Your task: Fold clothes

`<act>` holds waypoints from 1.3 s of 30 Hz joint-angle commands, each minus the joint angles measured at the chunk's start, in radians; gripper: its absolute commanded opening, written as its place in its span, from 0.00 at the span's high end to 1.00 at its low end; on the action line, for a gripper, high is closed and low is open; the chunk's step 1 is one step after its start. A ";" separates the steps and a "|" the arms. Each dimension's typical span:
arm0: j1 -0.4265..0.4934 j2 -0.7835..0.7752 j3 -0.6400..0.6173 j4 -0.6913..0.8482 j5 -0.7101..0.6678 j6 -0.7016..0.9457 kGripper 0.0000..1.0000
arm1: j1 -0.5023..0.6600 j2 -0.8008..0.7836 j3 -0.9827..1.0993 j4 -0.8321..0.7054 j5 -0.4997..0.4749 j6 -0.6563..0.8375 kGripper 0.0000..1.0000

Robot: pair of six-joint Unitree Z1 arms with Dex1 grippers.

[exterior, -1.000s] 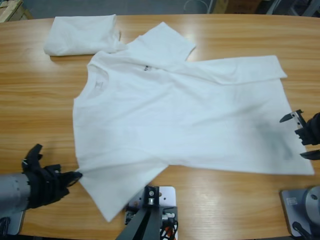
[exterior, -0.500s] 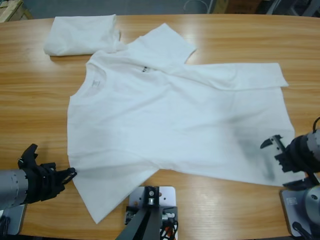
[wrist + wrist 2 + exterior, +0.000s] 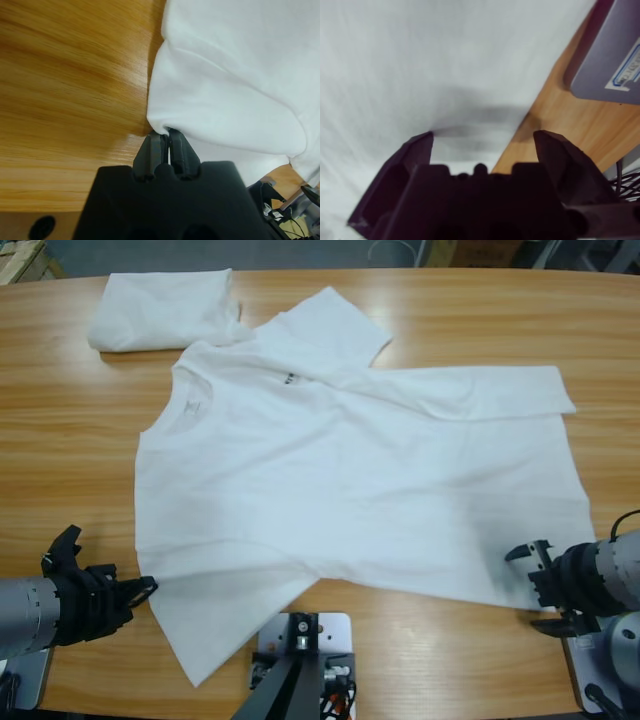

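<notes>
- The left gripper (image 3: 140, 587) comes in from about 8 o'clock in the high view, its jaws pinched tight on the edge of the spread T-shirt (image 3: 350, 480) at the shirt's lower left side.
- The left wrist view shows those jaws (image 3: 164, 150) pressed together with a fold of white cloth (image 3: 235, 75) caught between them, bare wooden table (image 3: 70, 75) beside it.
- The right gripper (image 3: 537, 587) sits at about 4 o'clock in the high view, jaws spread wide, at the hem corner of the same shirt.
- In the right wrist view the gripper (image 3: 482, 140) holds nothing; white cloth (image 3: 420, 65) lies under and ahead of it, with the cloth's edge and table wood (image 3: 555, 125) showing between the jaw tips.
- The spread T-shirt lies flat across the middle of the table (image 3: 60, 430), neck toward 10 o'clock, one sleeve pointing to 12 o'clock and the other to 7 o'clock.
- A folded white bundle (image 3: 165, 308) rests at about 11 o'clock, touching the upper sleeve.
</notes>
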 commanded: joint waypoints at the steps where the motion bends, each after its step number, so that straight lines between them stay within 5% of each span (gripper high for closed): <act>1: 0.008 0.026 0.023 -0.017 -0.014 0.015 1.00 | 0.013 -0.007 0.070 -0.077 -0.024 -0.030 0.49; 10: 0.008 0.024 0.024 -0.022 -0.014 0.019 1.00 | 0.013 -0.001 0.058 -0.055 -0.115 -0.130 0.57; 14: 0.008 0.022 0.025 -0.022 -0.014 0.023 1.00 | 0.015 0.011 -0.007 0.038 -0.143 -0.166 0.68; 18: 0.008 0.026 0.023 -0.024 -0.014 0.026 1.00 | 0.015 0.011 -0.034 0.068 -0.146 -0.206 1.00; 29: 0.009 0.020 0.019 -0.024 -0.015 0.026 1.00 | 0.027 0.079 -0.127 0.194 -0.133 -0.288 1.00; 35: 0.009 -0.009 -0.035 -0.007 -0.031 0.030 1.00 | 0.030 0.213 -0.447 0.596 -0.137 -0.476 1.00; 39: 0.027 -0.079 -0.095 0.079 -0.030 0.038 1.00 | 0.032 0.190 -0.524 0.662 -0.190 -0.553 1.00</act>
